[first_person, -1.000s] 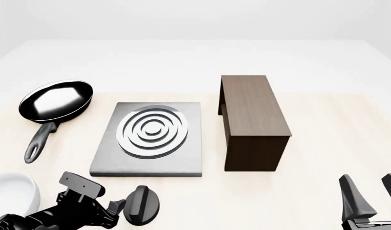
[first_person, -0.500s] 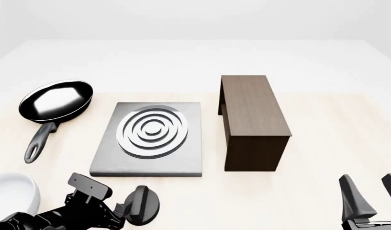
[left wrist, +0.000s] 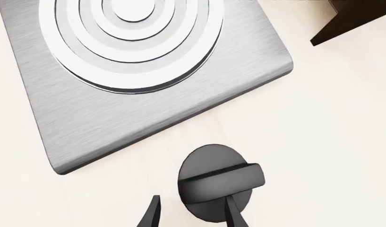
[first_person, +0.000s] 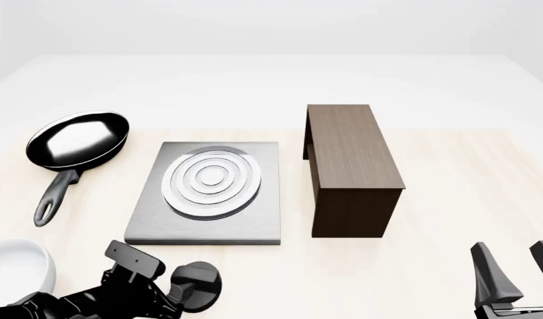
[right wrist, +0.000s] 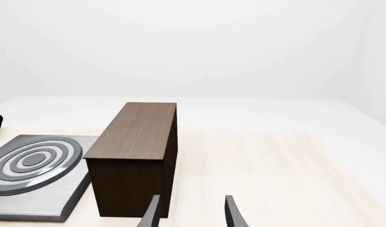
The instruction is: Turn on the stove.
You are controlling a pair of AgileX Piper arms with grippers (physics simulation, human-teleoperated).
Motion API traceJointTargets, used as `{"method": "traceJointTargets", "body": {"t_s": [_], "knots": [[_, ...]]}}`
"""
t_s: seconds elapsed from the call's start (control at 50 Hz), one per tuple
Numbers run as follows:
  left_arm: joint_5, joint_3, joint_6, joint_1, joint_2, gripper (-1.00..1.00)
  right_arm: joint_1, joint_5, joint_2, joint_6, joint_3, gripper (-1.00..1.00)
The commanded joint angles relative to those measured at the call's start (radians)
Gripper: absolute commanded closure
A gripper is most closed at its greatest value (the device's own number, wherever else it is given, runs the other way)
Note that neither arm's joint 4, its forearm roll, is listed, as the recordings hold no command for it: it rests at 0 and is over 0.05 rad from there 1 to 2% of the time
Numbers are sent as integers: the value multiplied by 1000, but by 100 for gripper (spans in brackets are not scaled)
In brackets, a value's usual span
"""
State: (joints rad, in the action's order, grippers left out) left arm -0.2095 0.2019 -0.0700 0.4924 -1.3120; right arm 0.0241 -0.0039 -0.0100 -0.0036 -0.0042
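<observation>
The stove is a flat grey slab with silver burner rings at the middle left of the table. Its black round knob lies on the table just in front of the slab. In the left wrist view the knob shows a raised ridge across it, with the slab beyond. My left gripper is open at the knob's near edge: one finger overlaps the knob, the other stands beside it. It also shows in the front view. My right gripper is open and empty at the front right.
A black frying pan lies left of the stove. A dark brown wooden box stands right of it, also in the right wrist view. A white bowl sits at the front left beside my left arm.
My left gripper has moved right and drawn back toward the front edge, staying close to the knob. The knob's ridge now shows at a different angle. The right arm has not moved.
</observation>
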Motion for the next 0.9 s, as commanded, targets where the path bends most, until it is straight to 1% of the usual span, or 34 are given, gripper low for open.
{"method": "traceJointTargets", "body": {"t_s": [0.02,0.08,0.1,0.12,0.22,0.34,0.4,0.56,0.6,0.66,0.74,0.8,0.9], "knots": [[-3,3,-10,16,-5,-100,0,0,0,0,0,-100],[2,3,-8,13,1,-100,0,0,0,0,0,-100],[83,2,22,-5,94,-100,0,0,0,0,0,-100],[96,3,25,-9,109,-100,0,0,0,0,0,-100],[152,1,27,-5,175,-100,0,0,0,0,0,-100],[187,2,29,-13,216,-100,0,0,0,0,0,-100],[226,9,28,-12,255,-100,0,0,0,0,0,-100],[362,58,43,-20,394,-100,0,0,0,0,0,-100],[403,88,26,-13,450,-100,0,0,0,0,0,-100],[455,124,31,-24,488,-100,0,0,0,0,0,-100],[511,162,65,-46,535,-100,0,0,0,0,0,-100],[537,181,74,-67,557,-100,0,0,0,0,0,-100],[535,193,86,-104,564,-100,0,0,0,0,0,-100]]}}
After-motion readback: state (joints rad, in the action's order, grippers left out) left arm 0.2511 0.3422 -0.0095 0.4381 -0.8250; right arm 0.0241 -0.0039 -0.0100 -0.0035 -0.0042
